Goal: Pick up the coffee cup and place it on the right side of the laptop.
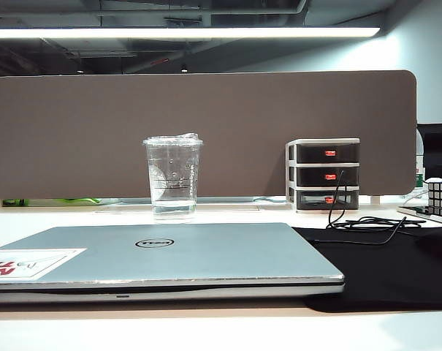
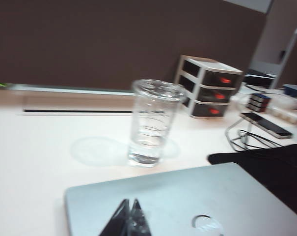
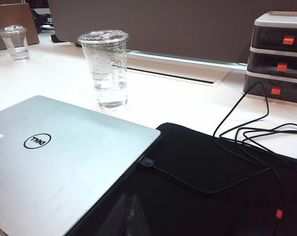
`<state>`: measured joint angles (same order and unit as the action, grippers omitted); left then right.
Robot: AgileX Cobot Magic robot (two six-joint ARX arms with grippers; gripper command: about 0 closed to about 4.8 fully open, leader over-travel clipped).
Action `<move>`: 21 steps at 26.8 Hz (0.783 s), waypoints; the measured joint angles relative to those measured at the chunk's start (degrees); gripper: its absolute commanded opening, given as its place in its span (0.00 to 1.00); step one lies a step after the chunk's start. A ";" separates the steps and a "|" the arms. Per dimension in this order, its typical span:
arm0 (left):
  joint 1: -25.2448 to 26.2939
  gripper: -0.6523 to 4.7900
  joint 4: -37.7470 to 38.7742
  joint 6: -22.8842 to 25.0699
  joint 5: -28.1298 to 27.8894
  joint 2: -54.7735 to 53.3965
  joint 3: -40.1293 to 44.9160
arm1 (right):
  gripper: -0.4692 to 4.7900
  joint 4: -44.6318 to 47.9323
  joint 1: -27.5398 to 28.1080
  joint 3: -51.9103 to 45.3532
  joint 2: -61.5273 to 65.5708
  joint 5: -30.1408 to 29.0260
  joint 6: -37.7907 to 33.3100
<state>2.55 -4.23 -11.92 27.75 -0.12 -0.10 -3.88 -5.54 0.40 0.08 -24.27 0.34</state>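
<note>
Coffee cup [image 1: 173,178]: clear plastic, faint printed lines, droplets. Laptop [image 1: 162,256]: silver-grey lid, black round Dell logo; white sticker [image 1: 27,263], red lettering. Bench [image 1: 60,219]: white. Mat [image 1: 381,270]: black, black cable [image 1: 367,223] across it. Drawer unit [image 1: 324,174]: white frame, black drawers, red-orange handles. Partition [image 1: 206,124]: brown. Rubik's cube [image 1: 440,197]: black grid, red and white squares. Left gripper [image 2: 129,220], right gripper [image 3: 123,219]: dark fingers.

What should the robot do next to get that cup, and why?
Probably open the left gripper and reach over the laptop toward the cup. The cup stands upright behind the closed laptop, untouched. The left gripper is shut; both hang well above the table, far from the cup. The black mat on the right awaits it.
</note>
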 measured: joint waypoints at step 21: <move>0.00 0.12 -4.48 -12.22 -1.46 0.02 -2.80 | 0.09 0.02 0.00 0.00 0.00 -1.29 -0.57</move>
<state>2.55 -8.71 -24.14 26.28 -0.10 -2.90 -3.86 -5.54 0.40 0.08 -25.56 -0.23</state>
